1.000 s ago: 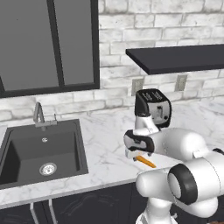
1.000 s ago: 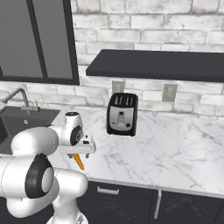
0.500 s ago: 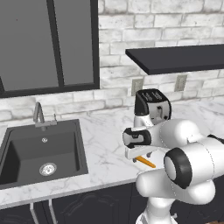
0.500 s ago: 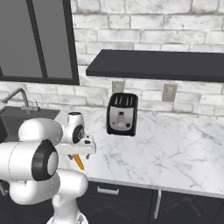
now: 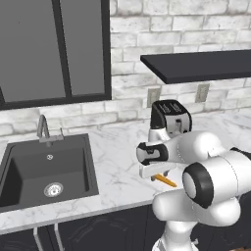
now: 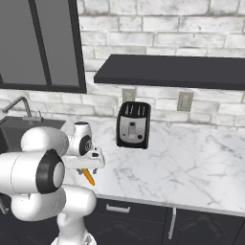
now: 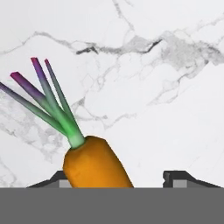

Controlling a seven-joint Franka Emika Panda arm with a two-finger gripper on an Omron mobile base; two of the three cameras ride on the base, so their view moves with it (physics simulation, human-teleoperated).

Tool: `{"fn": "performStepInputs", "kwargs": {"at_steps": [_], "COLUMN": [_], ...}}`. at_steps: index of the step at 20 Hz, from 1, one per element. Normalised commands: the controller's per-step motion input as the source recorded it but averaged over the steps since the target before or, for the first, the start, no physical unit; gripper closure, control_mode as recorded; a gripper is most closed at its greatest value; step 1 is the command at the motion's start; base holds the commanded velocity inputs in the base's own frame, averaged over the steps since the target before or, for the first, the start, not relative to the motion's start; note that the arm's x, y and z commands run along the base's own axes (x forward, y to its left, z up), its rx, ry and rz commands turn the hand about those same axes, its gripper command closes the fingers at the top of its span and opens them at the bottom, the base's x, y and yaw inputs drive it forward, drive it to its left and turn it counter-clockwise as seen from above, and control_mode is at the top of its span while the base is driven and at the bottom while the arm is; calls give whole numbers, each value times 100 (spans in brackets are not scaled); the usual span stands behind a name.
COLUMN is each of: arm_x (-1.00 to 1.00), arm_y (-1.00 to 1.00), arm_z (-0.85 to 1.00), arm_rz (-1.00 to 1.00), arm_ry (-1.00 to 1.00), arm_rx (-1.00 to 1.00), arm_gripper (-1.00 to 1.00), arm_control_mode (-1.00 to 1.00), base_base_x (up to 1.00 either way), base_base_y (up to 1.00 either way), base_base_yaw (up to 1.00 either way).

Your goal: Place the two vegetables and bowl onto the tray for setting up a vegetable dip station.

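The hand is at about the same height as a moment ago, and the gripper (image 7: 118,179) now sits right over the carrot (image 7: 94,164), with the carrot between its fingers. They look partly closed, but I cannot tell if they hold it yet. It looks like the grab is starting. The carrot lies near the front edge of the white marble counter (image 6: 191,167). A black toaster (image 6: 133,124) stands behind it by the brick wall, and a dark sink (image 5: 44,171) is on the left.

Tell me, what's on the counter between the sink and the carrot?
Nothing: just bare marble counter between the sink and the carrot, seen in the left base view.
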Motion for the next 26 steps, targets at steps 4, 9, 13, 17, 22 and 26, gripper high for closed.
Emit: {"fn": "performStepInputs", "kwargs": {"at_steps": [4,9,13,17,22,26], "arm_x": [-31,-19,-17,-22,-20,-21], "arm_y": [3,5,12,9,4,9], "arm_z": [-20,7,42,51,51,45], "arm_rz": [0,3,13,25,31,36], "arm_ry": [-3,-4,5,5,1,0], "arm_rx": [0,1,0,-5,0,0], "arm_gripper": [100,100,100,100,100,100], "arm_control_mode": [-100,-100,-100,-100,-100,-100], "base_base_x": [0,0,0,0,0,0], "base_base_y": [0,0,0,0,0,0], "base_base_yaw": [0,0,0,0,0,0]}}
